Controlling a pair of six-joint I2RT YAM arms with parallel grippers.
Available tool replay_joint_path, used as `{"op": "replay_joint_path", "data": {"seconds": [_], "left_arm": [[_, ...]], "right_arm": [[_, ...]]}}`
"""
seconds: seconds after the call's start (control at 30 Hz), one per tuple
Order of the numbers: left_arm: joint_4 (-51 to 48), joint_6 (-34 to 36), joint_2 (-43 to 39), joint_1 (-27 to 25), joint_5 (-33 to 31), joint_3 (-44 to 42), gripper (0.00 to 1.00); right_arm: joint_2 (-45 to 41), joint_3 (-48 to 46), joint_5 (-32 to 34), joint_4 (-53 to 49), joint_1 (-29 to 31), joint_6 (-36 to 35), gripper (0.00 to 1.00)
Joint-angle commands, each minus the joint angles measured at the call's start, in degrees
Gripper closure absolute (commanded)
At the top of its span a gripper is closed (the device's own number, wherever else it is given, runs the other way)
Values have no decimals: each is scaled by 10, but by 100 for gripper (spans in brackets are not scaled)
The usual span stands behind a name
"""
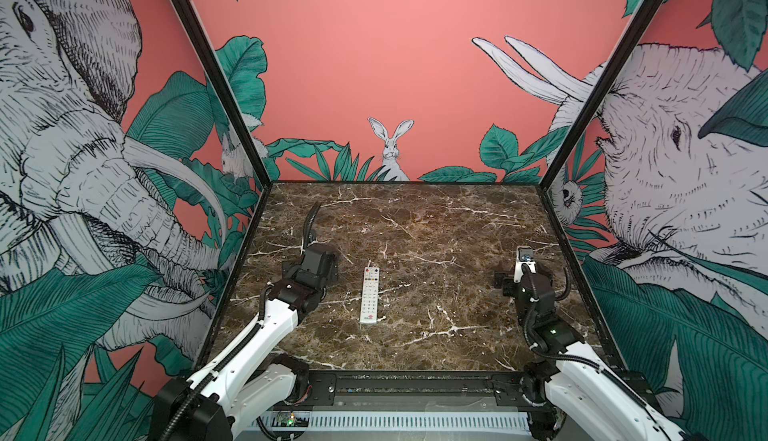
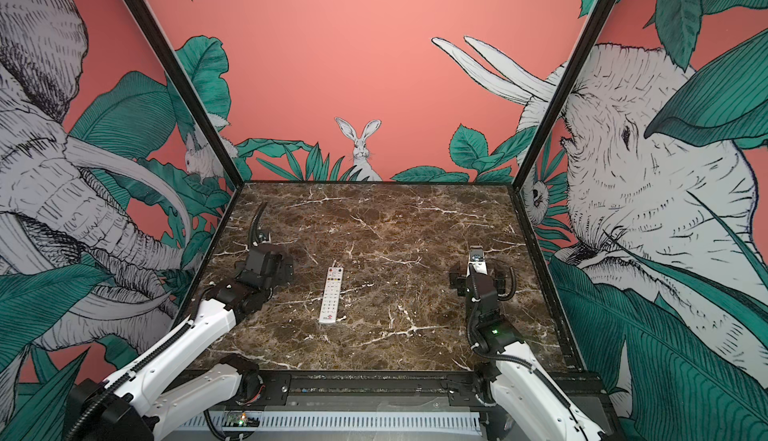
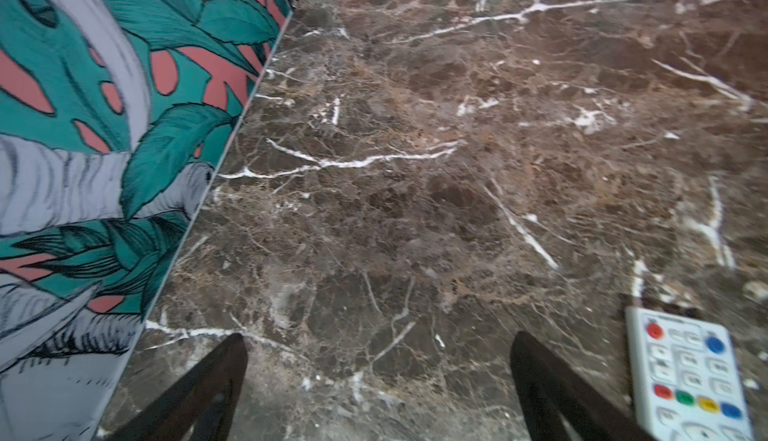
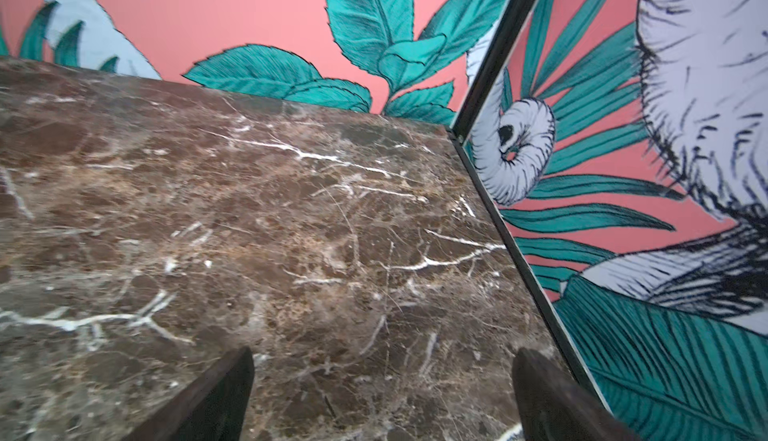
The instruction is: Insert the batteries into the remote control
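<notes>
The remote control [image 1: 370, 295] lies on the table [image 1: 436, 227], left of centre.

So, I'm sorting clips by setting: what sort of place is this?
Probably a staged robot test booth, not a home: marble-look tabletop boxed in by jungle-print wall panels, a left arm and right arm mounted at its front rail.
</notes>
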Motion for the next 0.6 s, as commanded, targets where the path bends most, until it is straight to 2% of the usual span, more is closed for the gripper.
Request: {"op": "replay_joint_path", "data": {"seconds": [0.0, 0.2, 0.37, 0.47, 0.57], "left_arm": [[61, 36, -4, 10, -43, -37, 0], [152, 133, 23, 18, -17, -54, 0], [279, 230, 59, 29, -7, -78, 1], [367, 255, 93, 49, 8, -95, 0], [436, 244, 137, 77, 37, -104, 0]], "right_arm": [[40, -14, 2, 145, -25, -40, 1], [165, -24, -7, 273, -57, -51, 1], [277, -20, -11, 398, -67, -55, 1], [333, -21, -18, 473, -72, -56, 1], [369, -13, -20, 498, -75, -65, 1]]}}
